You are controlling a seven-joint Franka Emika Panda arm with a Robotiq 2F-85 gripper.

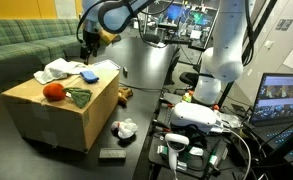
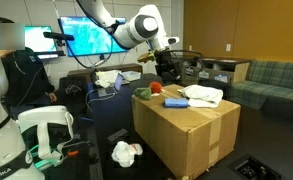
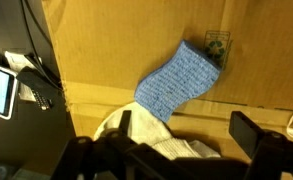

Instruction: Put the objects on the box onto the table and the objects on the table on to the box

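**Pincer spread wide above the carton**

In an exterior view, nearest the lower edge of the frame, we see the flat black bar (image 1: 111, 153) lying on the black table (image 1: 141, 80). Just above it in the frame a white cloth wad (image 1: 124, 128) sits on the table near the corner of the box (image 1: 56, 120). The box fills the left of centre.

On its top, at the near side, the red ball (image 1: 53, 91) lies just beside the dark green cloth (image 1: 78, 97). Farther back lie a white cloth (image 1: 61, 70) and, to its right, the flat blue block (image 1: 89, 75). The brown plush toy (image 1: 124, 94) lies on the table against the right side of the box.

Above these the gripper (image 1: 89, 52) hangs over the box top, clear of everything on it; the green sofa (image 1: 21, 45) fills the upper left behind it.

In the wrist view the two dark fingers (image 3: 251, 135) stand far apart along the bottom of the frame, and we see nothing clasped between them. Between them at the bottom edge lies the white cloth (image 3: 146, 135); above it, at centre, the flat blue block (image 3: 176, 80) lies slantwise on the bare cardboard of the box (image 3: 96, 50). We cannot make out what the small dark thing at its upper end is.

In both exterior views the ball and the green cloth lie side by side at one end of the box top (image 2: 186, 125); in the second the gripper (image 2: 169, 76) shows just behind the ball.
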